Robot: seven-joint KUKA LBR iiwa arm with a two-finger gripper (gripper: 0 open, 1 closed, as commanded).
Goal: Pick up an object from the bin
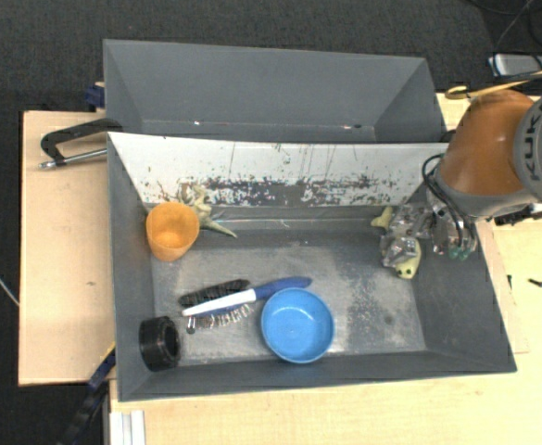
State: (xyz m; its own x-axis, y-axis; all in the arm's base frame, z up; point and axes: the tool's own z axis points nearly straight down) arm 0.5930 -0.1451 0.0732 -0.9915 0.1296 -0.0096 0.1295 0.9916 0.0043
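My gripper [394,245] hangs over the right side of the bin, near the back wall, above bare floor. Its two pale-tipped fingers [405,268] stand apart with nothing between them, so it is open. The nearest loose thing is a round blue bowl [296,325], upright at the front middle, well to the gripper's lower left. A brush [238,297] with black bristles and a white and blue handle lies just left of the bowl, its blue end touching the bowl's rim.
An orange cup [170,231] lies at the back left with a small pale sprig-like thing [202,208] beside it. A black cylinder [158,342] sits in the front left corner. A small metallic piece [222,318] lies under the brush. The arm's orange cover is at the bin's right rim.
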